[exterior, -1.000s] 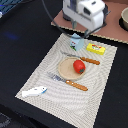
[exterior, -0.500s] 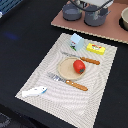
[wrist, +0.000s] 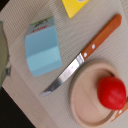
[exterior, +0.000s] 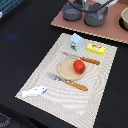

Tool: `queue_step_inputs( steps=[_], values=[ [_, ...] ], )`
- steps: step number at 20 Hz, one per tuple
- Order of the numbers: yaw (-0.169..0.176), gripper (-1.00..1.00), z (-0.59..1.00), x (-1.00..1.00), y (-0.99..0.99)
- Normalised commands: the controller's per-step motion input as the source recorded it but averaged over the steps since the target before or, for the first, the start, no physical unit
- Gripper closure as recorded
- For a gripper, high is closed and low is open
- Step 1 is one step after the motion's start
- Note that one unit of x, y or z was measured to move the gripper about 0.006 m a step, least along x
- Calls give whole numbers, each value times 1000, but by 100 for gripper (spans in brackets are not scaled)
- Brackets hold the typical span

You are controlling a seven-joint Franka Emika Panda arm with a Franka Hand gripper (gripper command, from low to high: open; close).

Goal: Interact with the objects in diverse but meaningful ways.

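four toys on a striped mat (exterior: 45, 75) over dark surface (exterior: 25, 40): red tomato (exterior: 78, 66) on tan plate (exterior: 66, 71), light-blue carton (exterior: 76, 41) and yellow box (exterior: 95, 48) beyond it, white fish (exterior: 35, 92) at near corner. knife (wrist: 82, 56) touching plate rim. jaws in sight at the top, open.

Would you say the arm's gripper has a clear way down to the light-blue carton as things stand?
Probably yes. The light-blue carton lies open to the wrist camera, nothing on top of it; the orange-handled knife sits just beside it, so approach from the far side. The gripper itself is partly in view.
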Motion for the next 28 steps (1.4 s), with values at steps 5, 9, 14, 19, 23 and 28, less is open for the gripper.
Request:
queue_step_inputs(
  steps=[5,9,14,19,23,28],
  values=[
    [-219,-100,7,402,-351],
    [-214,-100,0,389,-356],
    [-188,-100,-30,411,-440],
    [-116,-100,-27,413,-401],
    [-105,-100,-27,460,-404],
    [-133,-100,-33,464,-349]
  ],
)
